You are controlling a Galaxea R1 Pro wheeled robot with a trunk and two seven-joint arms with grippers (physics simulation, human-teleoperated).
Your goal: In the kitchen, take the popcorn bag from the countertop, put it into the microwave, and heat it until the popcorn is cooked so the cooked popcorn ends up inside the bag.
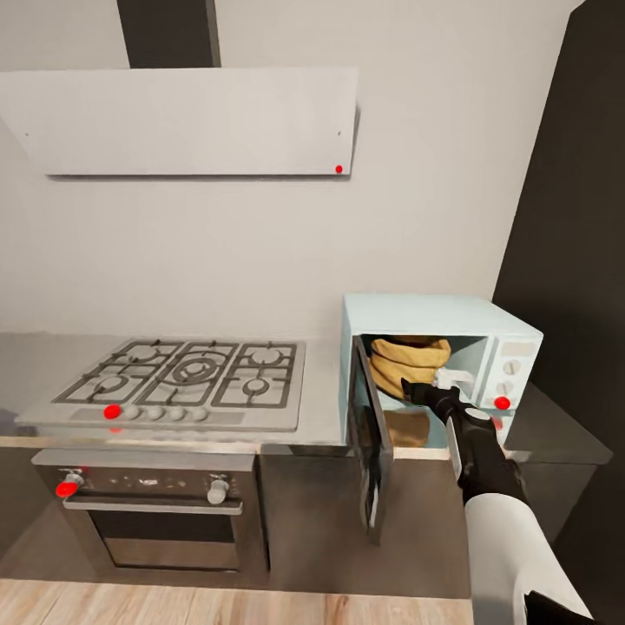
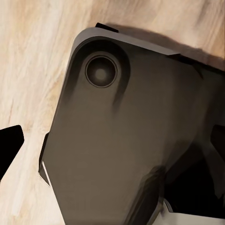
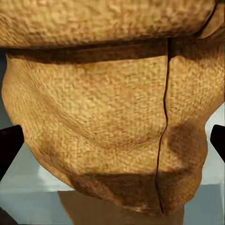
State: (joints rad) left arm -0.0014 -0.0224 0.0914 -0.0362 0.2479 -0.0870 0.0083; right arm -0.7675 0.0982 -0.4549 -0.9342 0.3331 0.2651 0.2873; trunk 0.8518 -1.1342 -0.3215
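Observation:
The pale mint-blue microwave (image 1: 451, 317) stands on the grey countertop (image 1: 321, 399) with its dark glass door (image 1: 369, 434) swung wide open. Inside lies the golden-brown popcorn bag (image 1: 408, 360), tilted over with its rolled rim uppermost. My right gripper (image 1: 427, 392) reaches into the cavity right in front of the bag. In the right wrist view the bag (image 3: 108, 117) is very close, and the right gripper (image 3: 112, 145) is open, its black fingertips (image 3: 9, 150) far apart on either side of the sack. The left gripper (image 2: 112, 140) hangs open over my dark base. The popcorn is hidden.
A gas hob (image 1: 191, 373) sits on the counter left of the microwave, over a steel oven (image 1: 156, 512). A flat grey hood (image 1: 191, 121) hangs on the wall. A tall dark cabinet (image 1: 564, 217) stands at the right. Wooden floor (image 2: 28, 56) lies below.

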